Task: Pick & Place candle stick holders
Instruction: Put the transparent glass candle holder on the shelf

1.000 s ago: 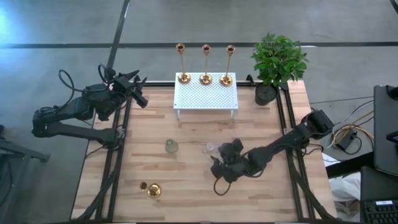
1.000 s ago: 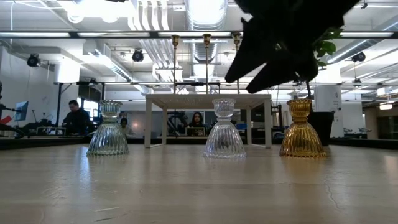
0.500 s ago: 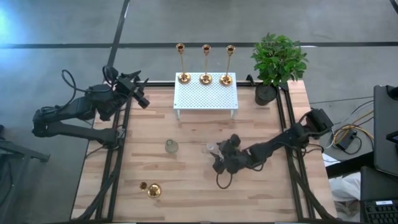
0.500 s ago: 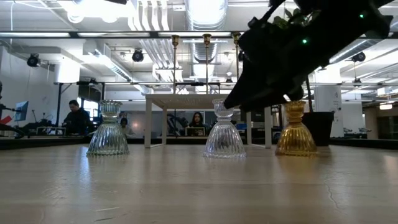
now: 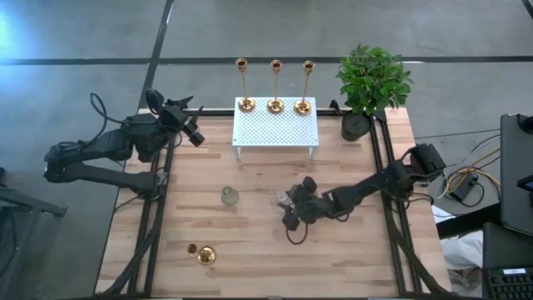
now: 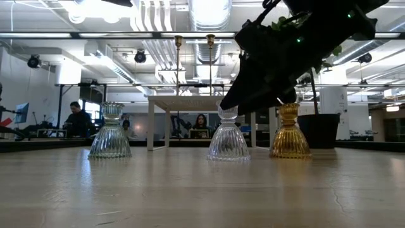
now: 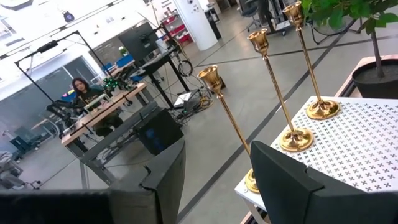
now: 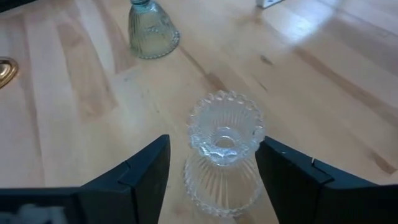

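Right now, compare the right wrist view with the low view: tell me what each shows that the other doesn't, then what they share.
Only the right wrist view: the right tool open, one dark finger on each side of the clear ribbed holder, whose scalloped rim and hollow cup are seen from above.
Only the low view: tall gold candlesticks on the white stand, and a person at a desk behind.
Both: that clear holder and a second glass holder standing apart from it.

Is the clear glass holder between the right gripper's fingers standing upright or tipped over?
Upright: the clear glass holder stands on its wide base, cup upward, on the table.
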You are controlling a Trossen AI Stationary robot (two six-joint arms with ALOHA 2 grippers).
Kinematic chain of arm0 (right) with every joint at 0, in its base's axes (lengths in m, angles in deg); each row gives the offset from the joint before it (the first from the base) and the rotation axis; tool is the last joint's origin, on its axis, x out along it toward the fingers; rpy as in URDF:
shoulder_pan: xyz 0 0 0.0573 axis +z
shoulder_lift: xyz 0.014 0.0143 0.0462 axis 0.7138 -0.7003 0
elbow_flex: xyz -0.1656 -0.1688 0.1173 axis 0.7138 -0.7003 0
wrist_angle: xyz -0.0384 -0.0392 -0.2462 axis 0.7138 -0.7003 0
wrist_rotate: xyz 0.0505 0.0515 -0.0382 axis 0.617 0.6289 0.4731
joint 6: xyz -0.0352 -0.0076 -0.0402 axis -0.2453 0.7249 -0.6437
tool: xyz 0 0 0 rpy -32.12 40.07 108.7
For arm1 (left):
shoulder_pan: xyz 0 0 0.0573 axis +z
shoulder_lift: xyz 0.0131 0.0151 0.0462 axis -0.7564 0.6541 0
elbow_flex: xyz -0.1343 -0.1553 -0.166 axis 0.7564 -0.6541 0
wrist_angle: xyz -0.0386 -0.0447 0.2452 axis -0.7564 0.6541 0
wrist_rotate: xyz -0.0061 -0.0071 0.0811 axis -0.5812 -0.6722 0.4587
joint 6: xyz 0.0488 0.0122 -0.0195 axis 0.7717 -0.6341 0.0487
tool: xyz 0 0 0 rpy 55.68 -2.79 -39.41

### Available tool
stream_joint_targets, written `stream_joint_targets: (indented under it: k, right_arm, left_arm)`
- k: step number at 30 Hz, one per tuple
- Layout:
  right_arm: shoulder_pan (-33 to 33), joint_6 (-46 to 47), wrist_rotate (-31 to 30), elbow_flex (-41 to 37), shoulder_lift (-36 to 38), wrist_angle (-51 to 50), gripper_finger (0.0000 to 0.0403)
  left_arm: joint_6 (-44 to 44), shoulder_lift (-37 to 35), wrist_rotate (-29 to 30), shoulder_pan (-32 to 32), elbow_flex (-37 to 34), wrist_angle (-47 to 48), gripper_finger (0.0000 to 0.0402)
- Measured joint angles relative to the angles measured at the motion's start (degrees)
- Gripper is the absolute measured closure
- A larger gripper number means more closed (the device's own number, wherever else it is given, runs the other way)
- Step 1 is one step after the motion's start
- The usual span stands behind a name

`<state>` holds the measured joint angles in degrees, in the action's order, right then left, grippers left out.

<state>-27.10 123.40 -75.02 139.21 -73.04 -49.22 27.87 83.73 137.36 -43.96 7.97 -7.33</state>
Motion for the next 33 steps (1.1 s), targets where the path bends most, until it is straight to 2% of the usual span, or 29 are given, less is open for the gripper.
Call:
stream_joint_targets:
  k: [15, 25, 28, 33]
  right_arm:
    - [-3.1, -6.4, 6.2, 1.3, -1.1, 0.1, 0.0197]
    - [-3.2, -8.0, 6.1, 10.1, -9.0, -0.8, 0.0164]
    - [-3.2, -7.8, 5.9, 14.3, -11.6, -5.0, 0.0168]
    - [-2.7, -6.1, 3.2, 21.1, -14.3, -18.9, 0.0197]
  left_arm:
    - [-0.1, 0.0, 0.0, 0.0, 0.0, 0.0, 0.0214]
    - [0.3, -0.1, 0.6, 0.0, 0.0, 0.0, 0.0214]
    - [1.3, -0.2, 0.8, 0.0, 0.0, 0.0, 0.0214]
    - [2.7, -0.3, 1.2, 0.0, 0.0, 0.0, 0.0214]
